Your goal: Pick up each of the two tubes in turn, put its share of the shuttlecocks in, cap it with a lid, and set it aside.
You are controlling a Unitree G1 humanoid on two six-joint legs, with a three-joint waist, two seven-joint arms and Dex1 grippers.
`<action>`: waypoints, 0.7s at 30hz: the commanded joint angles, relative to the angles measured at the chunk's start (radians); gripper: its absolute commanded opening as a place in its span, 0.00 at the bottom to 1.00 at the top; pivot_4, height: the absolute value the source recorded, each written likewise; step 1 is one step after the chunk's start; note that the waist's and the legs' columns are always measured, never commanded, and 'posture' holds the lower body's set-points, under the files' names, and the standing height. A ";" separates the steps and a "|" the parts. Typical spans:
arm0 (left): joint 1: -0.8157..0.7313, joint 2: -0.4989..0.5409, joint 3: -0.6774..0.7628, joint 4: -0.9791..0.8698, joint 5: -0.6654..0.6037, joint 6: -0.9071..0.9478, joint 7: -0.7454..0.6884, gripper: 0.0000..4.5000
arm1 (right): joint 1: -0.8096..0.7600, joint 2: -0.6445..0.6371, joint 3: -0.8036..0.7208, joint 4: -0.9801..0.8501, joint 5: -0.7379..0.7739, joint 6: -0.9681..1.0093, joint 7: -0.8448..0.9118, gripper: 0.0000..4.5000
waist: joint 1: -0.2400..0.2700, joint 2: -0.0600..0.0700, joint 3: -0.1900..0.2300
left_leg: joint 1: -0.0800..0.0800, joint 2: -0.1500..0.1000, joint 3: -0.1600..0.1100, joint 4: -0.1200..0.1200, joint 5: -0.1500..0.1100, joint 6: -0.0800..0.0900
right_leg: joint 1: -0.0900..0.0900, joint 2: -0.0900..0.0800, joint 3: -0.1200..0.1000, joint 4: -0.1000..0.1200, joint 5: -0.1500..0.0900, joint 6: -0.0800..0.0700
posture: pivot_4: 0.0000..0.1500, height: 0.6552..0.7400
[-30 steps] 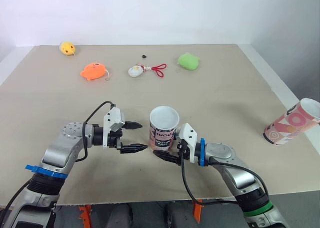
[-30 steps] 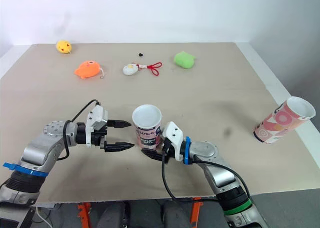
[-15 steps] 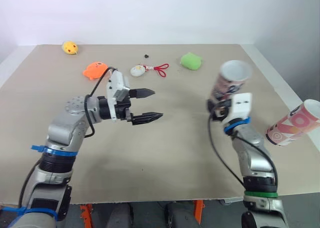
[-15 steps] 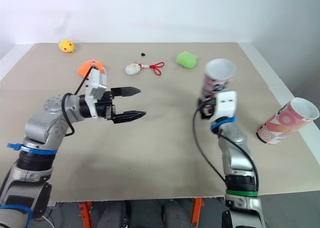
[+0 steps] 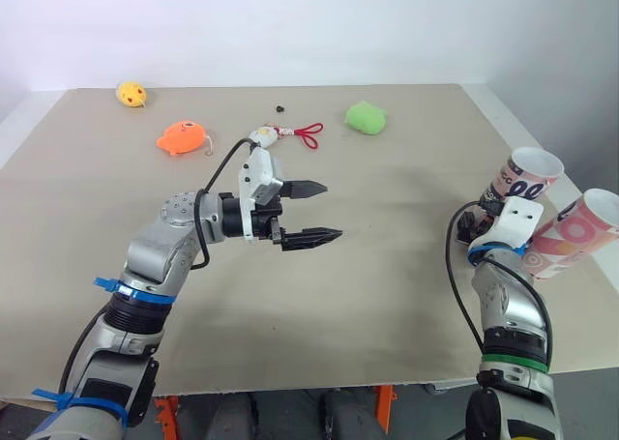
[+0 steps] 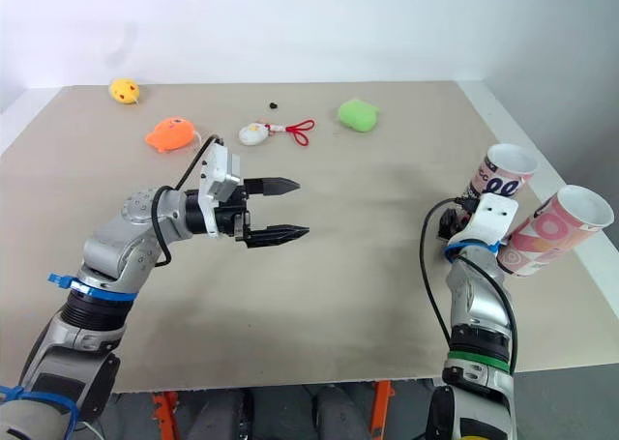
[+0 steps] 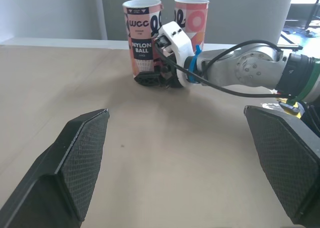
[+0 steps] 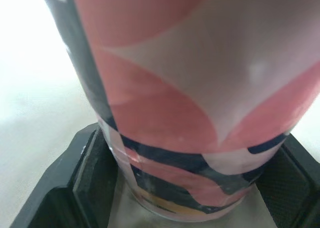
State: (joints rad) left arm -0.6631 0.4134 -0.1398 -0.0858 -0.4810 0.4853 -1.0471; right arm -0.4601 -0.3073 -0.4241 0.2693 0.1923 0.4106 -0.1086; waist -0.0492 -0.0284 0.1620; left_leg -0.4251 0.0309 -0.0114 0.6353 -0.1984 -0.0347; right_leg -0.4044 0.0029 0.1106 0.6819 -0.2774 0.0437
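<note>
My right gripper point(image 5: 481, 216) is shut on the base of a tube point(image 5: 522, 174) printed in dark blue, pink and white, with its mouth open at the top. That tube point(image 7: 142, 37) is upright near the table's right edge, close beside a second, pink tube point(image 5: 575, 232) standing there. In the right wrist view the held tube point(image 8: 185, 87) sits between my black fingers point(image 8: 90, 188). My left gripper point(image 5: 334, 210) hovers open over the middle of the table with nothing in it, pointing toward the tubes.
Along the far side of the table point(image 5: 387, 305) lie a yellow toy point(image 5: 131, 94), an orange toy point(image 5: 182, 137), a white toy with a red cord point(image 5: 263, 136), a small black item point(image 5: 280, 107) and a green toy point(image 5: 366, 118). The table's right edge runs just past the tubes.
My right arm carried the tube from the front middle of the table to the right edge, beside the pink tube. My left gripper rose and moved toward the centre, staying open.
</note>
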 commanded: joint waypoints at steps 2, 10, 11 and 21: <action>0.006 0.015 0.016 -0.024 -0.002 -0.010 0.001 1.00 | 0.045 0.025 0.004 -0.083 0.027 0.031 0.006 0.94 | 0.000 0.000 0.000 | 0.000 0.000 0.000 0.000 0.000 0.000 | 0.000 0.000 0.000 0.000 0.000 0.000 | 1.00 1.00; 0.037 0.033 0.021 -0.040 -0.008 -0.002 0.005 1.00 | 0.157 0.092 0.046 -0.303 0.047 0.110 0.007 0.94 | -0.001 0.000 0.000 | 0.000 0.001 0.000 0.000 0.000 0.000 | 0.000 0.001 0.000 0.000 0.000 0.000 | 1.00 1.00; 0.042 0.035 0.021 -0.041 -0.009 -0.001 0.006 1.00 | 0.169 0.094 0.057 -0.320 0.039 0.112 0.007 0.94 | -0.001 0.000 0.000 | 0.000 0.001 0.000 0.000 0.000 0.000 | 0.000 0.001 0.000 0.000 0.000 0.000 | 1.00 1.00; 0.037 0.030 0.010 -0.035 -0.008 -0.007 0.012 1.00 | 0.163 0.070 0.077 -0.268 0.009 0.224 -0.015 0.94 | -0.001 0.000 -0.001 | 0.001 0.001 0.000 0.000 0.001 0.001 | 0.000 0.001 0.000 0.000 0.001 0.001 | 1.00 1.00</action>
State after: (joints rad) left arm -0.6099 0.4447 -0.1398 -0.0909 -0.4817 0.4872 -1.0343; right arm -0.3090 -0.2323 -0.3540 -0.0324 0.2088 0.5718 -0.1162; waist -0.0498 -0.0289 0.1615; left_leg -0.4243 0.0317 -0.0114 0.6359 -0.1973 -0.0339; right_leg -0.4041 0.0037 0.1109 0.6819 -0.2765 0.0450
